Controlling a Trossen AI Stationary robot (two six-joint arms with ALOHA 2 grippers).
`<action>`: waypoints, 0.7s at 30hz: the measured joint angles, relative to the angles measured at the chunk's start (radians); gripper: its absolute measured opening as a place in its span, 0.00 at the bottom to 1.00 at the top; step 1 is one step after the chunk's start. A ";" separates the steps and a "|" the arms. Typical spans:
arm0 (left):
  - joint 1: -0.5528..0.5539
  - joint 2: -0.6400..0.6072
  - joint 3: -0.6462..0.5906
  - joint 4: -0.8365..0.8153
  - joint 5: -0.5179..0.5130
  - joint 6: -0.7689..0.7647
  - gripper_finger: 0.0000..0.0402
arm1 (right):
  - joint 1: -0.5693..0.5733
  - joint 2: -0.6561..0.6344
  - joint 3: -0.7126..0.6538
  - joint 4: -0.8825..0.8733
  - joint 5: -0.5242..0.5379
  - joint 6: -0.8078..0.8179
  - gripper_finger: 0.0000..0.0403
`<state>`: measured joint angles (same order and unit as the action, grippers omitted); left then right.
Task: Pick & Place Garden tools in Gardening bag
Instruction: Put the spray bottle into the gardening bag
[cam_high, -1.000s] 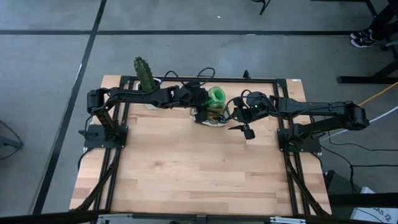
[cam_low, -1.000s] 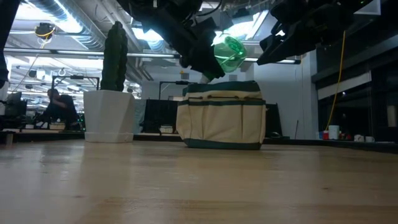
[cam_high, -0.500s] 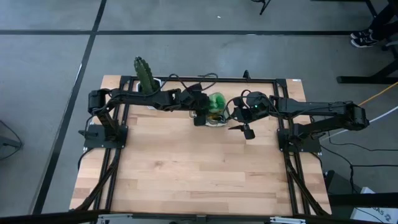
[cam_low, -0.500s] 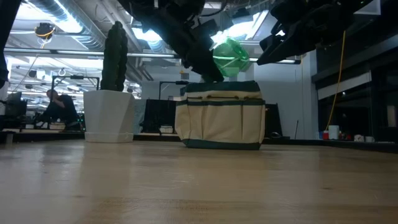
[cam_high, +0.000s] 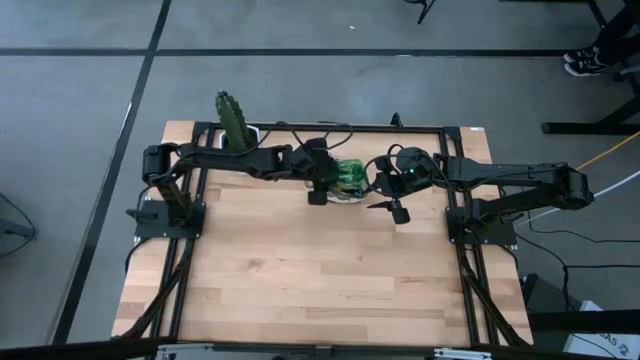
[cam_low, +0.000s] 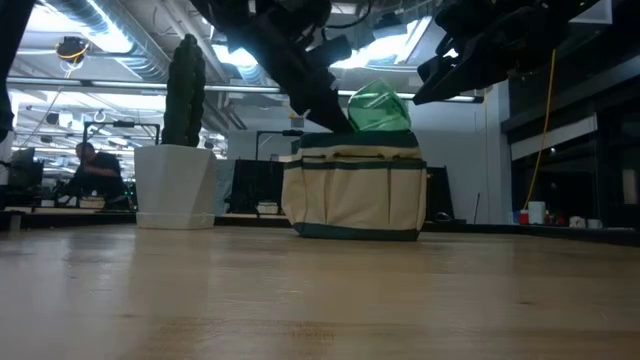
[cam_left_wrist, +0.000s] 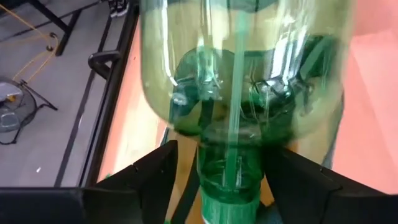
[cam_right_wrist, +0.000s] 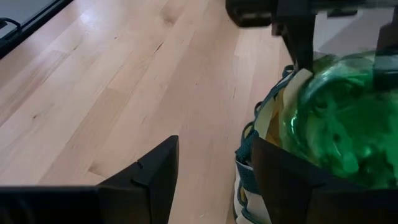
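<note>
The olive-and-cream gardening bag (cam_low: 352, 190) stands at the table's far middle. The green spray bottle (cam_low: 378, 108) lies tilted in the bag's open top, its body sticking out above the rim. My left gripper (cam_left_wrist: 224, 186) hangs over the bag's left side. Its open fingers stand on either side of the bottle's neck (cam_left_wrist: 227, 180), and a gap shows beside the neck. My right gripper (cam_high: 397, 212) waits open just right of the bag and above the table, with nothing between its fingers. No other garden tools show.
A green cactus (cam_high: 233, 120) in a white hexagonal pot (cam_low: 175, 185) stands at the far left, behind my left arm. Bare wooden tabletop (cam_high: 320, 270) stretches from the bag to the near edge. Black frame rails (cam_high: 190, 250) run along both sides.
My left gripper has rolled and shifted a little toward the near edge over the bag. The spray bottle has come down from above the bag and now sits lower, in the bag's open top.
</note>
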<state>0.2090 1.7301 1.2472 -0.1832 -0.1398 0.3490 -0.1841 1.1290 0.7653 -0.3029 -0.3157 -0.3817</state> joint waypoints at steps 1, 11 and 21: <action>-0.001 -0.010 0.000 -0.011 0.000 -0.008 0.58 | 0.000 0.000 0.000 0.000 0.000 0.000 0.50; -0.001 -0.073 0.000 -0.160 0.000 -0.127 0.60 | 0.000 0.000 0.000 0.000 0.000 0.000 0.50; -0.014 -0.075 0.000 -0.178 -0.001 -0.247 0.60 | 0.000 0.000 0.000 0.000 0.000 0.000 0.50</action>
<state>0.1950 1.6550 1.2476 -0.3614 -0.1406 0.1024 -0.1837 1.1290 0.7653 -0.3027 -0.3157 -0.3817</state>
